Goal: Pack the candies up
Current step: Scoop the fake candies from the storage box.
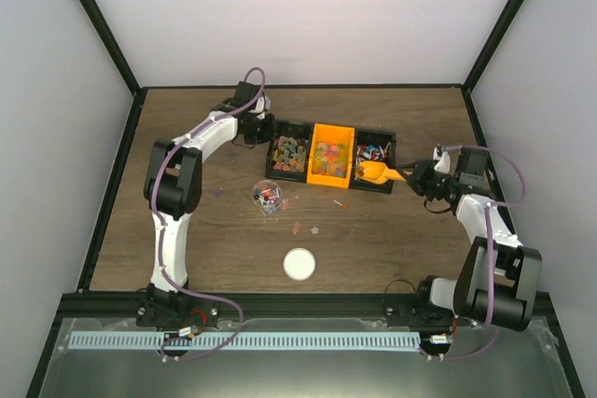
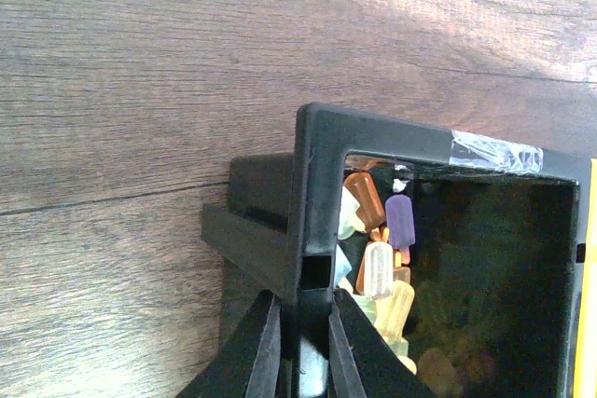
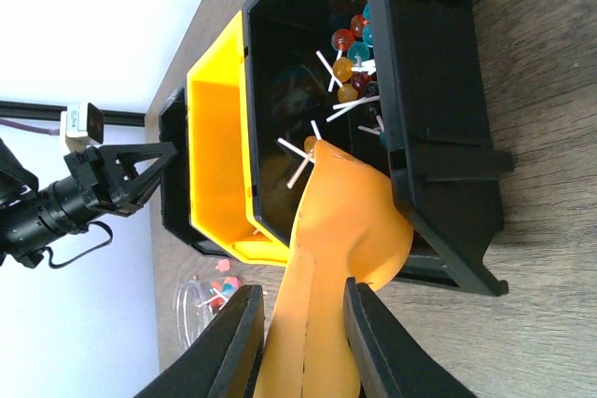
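Three bins stand in a row: a black left bin [image 1: 290, 156] of multicoloured gummies, an orange middle bin [image 1: 331, 156] of red and yellow sweets, and a black right bin [image 1: 375, 150] of small lollipops [image 3: 350, 53]. My left gripper [image 1: 264, 130] is shut on the left bin's corner wall [image 2: 312, 193], one finger on each side. Popsicle-shaped gummies [image 2: 382, 263] lie just inside. My right gripper [image 1: 415, 177] is shut on the handle of the orange scoop [image 3: 345, 221]. The scoop's bowl [image 1: 376, 171] is inside the right bin. Its inside is hidden.
A clear cup [image 1: 269, 197] holding a few candies stands in front of the left bin; it also shows in the right wrist view [image 3: 210, 300]. A white round lid [image 1: 299, 264] lies nearer me. A few loose candies [image 1: 315, 228] lie on the wooden table.
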You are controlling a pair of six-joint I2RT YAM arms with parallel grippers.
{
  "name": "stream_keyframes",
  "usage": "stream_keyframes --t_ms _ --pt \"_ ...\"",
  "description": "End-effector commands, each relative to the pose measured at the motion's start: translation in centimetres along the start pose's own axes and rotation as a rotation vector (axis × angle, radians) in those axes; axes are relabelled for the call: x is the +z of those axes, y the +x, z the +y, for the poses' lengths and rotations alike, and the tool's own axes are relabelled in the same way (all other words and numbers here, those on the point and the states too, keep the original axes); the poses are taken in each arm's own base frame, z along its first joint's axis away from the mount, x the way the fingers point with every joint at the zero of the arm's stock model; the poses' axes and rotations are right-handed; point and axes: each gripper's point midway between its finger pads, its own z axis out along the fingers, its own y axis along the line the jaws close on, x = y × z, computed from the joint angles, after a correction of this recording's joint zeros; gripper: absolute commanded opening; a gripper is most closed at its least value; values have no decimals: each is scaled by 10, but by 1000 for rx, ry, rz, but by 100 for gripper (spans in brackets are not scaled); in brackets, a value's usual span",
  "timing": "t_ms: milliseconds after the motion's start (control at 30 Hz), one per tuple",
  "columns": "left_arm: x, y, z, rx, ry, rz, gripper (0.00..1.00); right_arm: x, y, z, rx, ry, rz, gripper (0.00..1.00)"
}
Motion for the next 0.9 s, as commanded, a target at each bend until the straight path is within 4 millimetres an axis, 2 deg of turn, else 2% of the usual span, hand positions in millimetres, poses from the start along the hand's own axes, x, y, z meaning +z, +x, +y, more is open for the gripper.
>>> stream_keyframes --t_ms 0,167,400,667,867 --pt "14 15 -20 -57 63 61 12 -9 23 37 22 -188 120 1" --pt "15 15 -21 -58 70 60 12 -14 22 31 45 -193 114 1" --pt "15 14 -22 -59 74 60 12 -9 33 16 88 -189 129 1" --pt "15 14 -23 -58 74 61 12 -26 20 15 104 -214 55 1" --pt "13 11 -25 -51 75 59 12 -32 19 19 95 -246 34 1"
